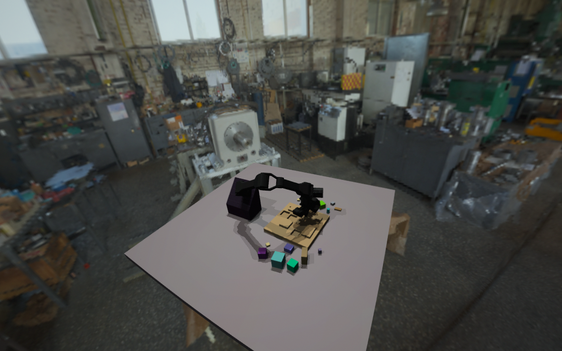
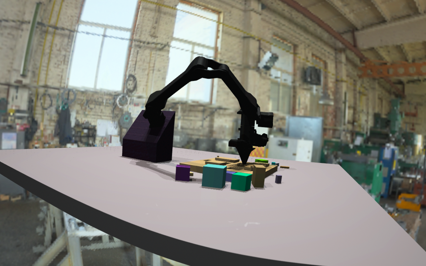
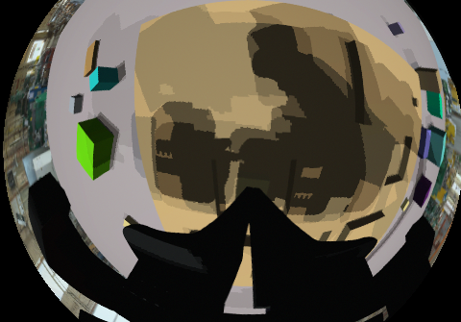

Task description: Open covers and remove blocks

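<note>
The tan puzzle board (image 1: 272,226) (image 2: 191,164) (image 3: 178,48) lies on the table. Raised tan plates stand on it, among them one plate (image 1: 285,222) near its left side. My gripper (image 2: 244,163) (image 3: 251,193) is shut and empty, pointing down with its tips at or just above the board's far half. A dim patch between dark edges shows beyond the tips; shadow hides whether it is a block or a well floor. Shadow also makes it unclear which covers are open. A lime block (image 1: 322,204) (image 2: 261,160) (image 3: 93,148) rests on the table beyond the board.
Purple (image 1: 262,253) (image 2: 182,173), teal (image 1: 278,260) (image 2: 213,176), green (image 1: 292,265) (image 2: 241,181), brown (image 1: 304,255) (image 2: 258,176) and blue-violet (image 1: 289,248) blocks stand before the board. An orange flat piece (image 1: 338,208) (image 3: 90,59) and a small cyan cube (image 1: 328,210) (image 3: 104,78) lie beyond.
</note>
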